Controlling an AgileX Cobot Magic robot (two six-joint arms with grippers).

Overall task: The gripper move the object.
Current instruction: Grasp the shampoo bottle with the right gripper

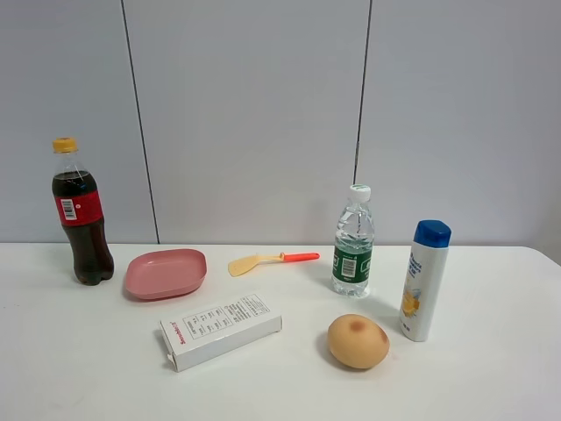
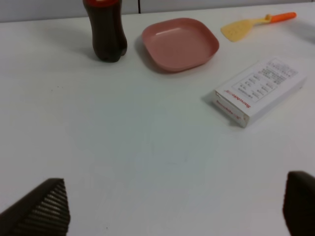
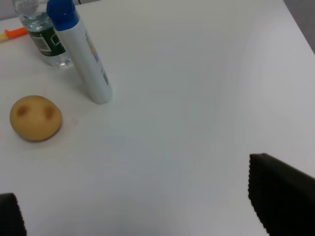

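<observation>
White bottle (image 1: 425,281): tall, slim, white plastic w/ blue cap, yellow-orange pic low on the front, small blue print above it. Stands upright on the table (image 1: 88,377) at the right end of the row, just right of the water bottle (image 1: 353,241) and a bit nearer the cam, w/ a tan round bun (image 1: 358,340) to its front-left; touches neither. High view gives the whole layout: cola (image 1: 81,215) far left, pink plate (image 1: 166,272) beside it, yellow spatula (image 1: 263,260) w/ orange handle behind centre, white box (image 1: 221,329) lying flat in front of the plate. Grippers show in the wrist views only. R wrist view has the white bottle from above and its front-right side, so the side print shows but not the front pic; it also catches the bun, water bottle base and spatula handle tip. R gripper (image 3: 147,206): dark ribbed fingertips at the frame's corners, spread wide, holding nothing, well apart from the white bottle. L wrist view has cola base, plate, spatula, box, not the white bottle. L gripper (image 2: 170,206): also spread wide over bare table, nothing between the fingertips.
</observation>
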